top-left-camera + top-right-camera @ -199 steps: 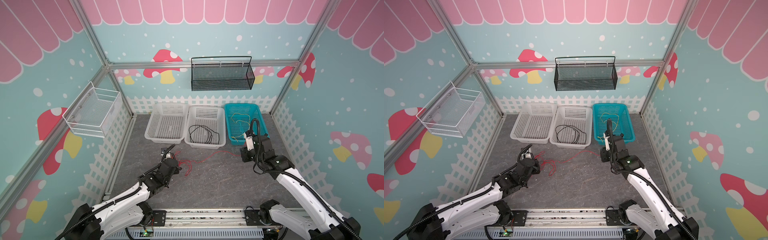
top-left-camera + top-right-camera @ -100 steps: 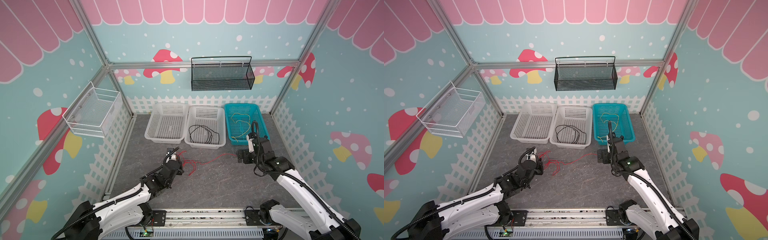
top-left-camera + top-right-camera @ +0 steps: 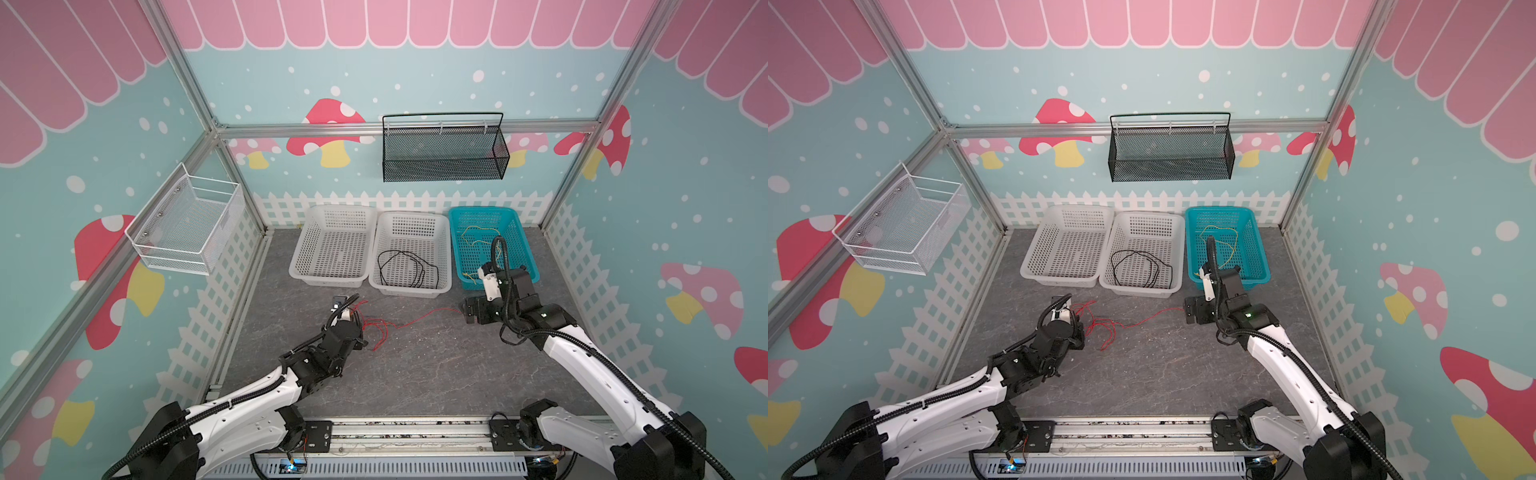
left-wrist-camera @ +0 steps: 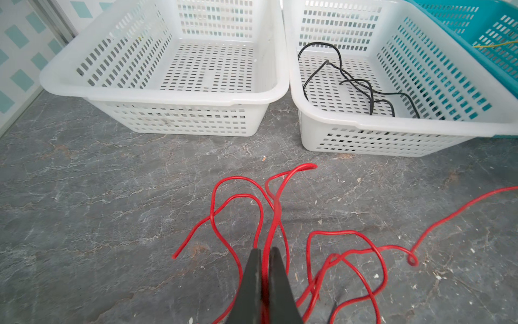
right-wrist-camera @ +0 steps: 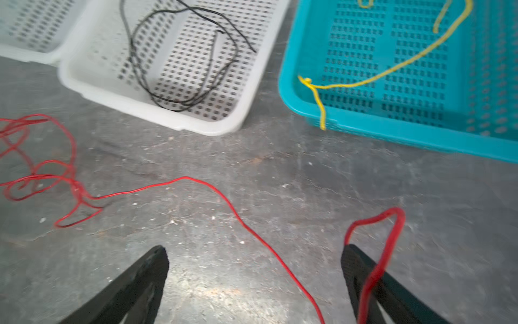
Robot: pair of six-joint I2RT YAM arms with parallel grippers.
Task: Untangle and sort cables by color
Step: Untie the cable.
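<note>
Plainly, the sorting is on its last colour. On the grey table (image 3: 415,374) three baskets stand in a row at the far side. The left white basket (image 3: 336,249) is bare, the middle white basket (image 3: 413,226) is next to it, and the teal basket (image 3: 515,232) is on the right.

Nearer, the left gripper (image 4: 263,255) sits at centre-left with its jaws pressed together on a strand of the red cable (image 4: 276,207). The right gripper (image 5: 255,252) hangs low just in front of the teal basket with its jaws spread wide and clamping nothing. One loop of red is only draped over a finger (image 5: 358,269).

The red cable lies on the open table. It is a knot of loops beside the left gripper, with a single run trailing right to the other arm. The black cable (image 3: 405,269) is coiled inside the middle white basket. The yellow cable (image 5: 392,71) lies in the teal one (one end hangs out over its near rim).

So the step in hand looks like freeing and moving the red one, most likely to the bare basket. The next move probably calls for the right jaws to close on the loose run and draw it away from the loops. Then the left arm can lift the bundle far and left, high enough that no loop drags or catches on a rim.
</note>
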